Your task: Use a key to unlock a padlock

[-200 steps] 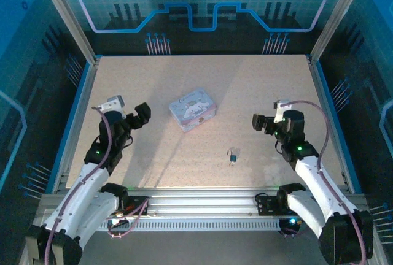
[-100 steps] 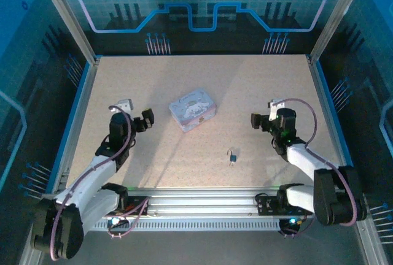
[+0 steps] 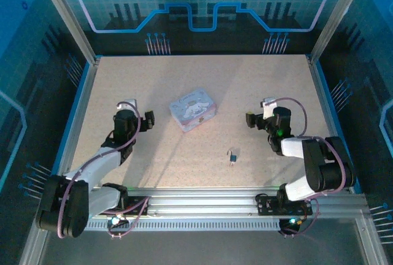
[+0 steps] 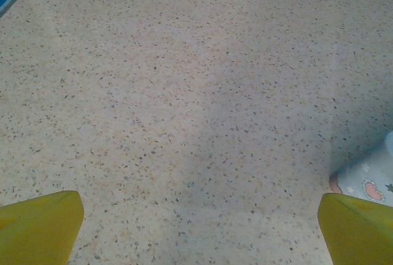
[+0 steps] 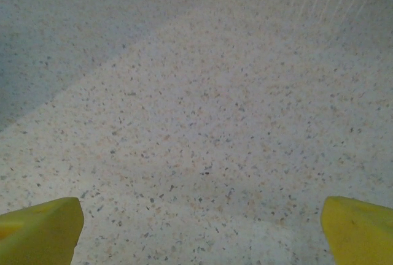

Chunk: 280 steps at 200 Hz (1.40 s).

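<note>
Left fingers [image 4: 37,225]: spread wide apart, holding nothing, low over the table [image 3: 184,75]; tin [image 3: 193,108] just to their right | Right fingers [image 5: 37,228]: spread wide apart, holding nothing | Padlock [image 3: 233,156]: on table between both pairs, nearer the right fingers, touching neither.

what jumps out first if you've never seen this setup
A pale lavender rectangular tin with a cartoon lid sits on the speckled beige table, flanked by the open left end effector and open right end effector. A tiny dark padlock lies nearer the near edge, touched by neither.
</note>
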### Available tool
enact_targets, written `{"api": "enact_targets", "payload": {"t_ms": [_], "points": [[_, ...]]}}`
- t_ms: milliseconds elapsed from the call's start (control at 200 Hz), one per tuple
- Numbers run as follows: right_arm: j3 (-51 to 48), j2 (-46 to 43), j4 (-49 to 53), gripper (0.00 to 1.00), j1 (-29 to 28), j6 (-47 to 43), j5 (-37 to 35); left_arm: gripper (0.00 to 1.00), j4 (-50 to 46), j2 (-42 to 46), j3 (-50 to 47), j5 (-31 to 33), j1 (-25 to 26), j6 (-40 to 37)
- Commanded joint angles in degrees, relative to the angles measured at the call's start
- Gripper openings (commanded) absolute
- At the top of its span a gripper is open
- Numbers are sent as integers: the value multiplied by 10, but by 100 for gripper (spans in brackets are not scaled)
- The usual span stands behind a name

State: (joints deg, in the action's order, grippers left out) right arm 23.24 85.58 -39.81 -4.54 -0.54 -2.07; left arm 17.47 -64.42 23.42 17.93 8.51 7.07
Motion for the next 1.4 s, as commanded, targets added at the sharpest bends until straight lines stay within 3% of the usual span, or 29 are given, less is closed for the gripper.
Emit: {"api": "enact_targets", "payload": {"t_ms": [0, 355, 435, 655, 1396], "points": [[17, 5, -27, 100, 21, 0, 20, 99, 52, -17, 3, -1, -13, -17], [15, 6, -33, 100, 24, 1, 23, 99, 238, -128, -23, -66, -58, -43], [15, 6, -32, 100, 24, 1, 22, 99, 240, -145, -9, -86, -61, -64], [16, 6, -32, 100, 23, 0, 21, 99, 385, -250, -27, -129, -80, -71], [16, 6, -32, 100, 16, -3, 9, 99, 351, -243, -16, -127, -85, -65]]}}
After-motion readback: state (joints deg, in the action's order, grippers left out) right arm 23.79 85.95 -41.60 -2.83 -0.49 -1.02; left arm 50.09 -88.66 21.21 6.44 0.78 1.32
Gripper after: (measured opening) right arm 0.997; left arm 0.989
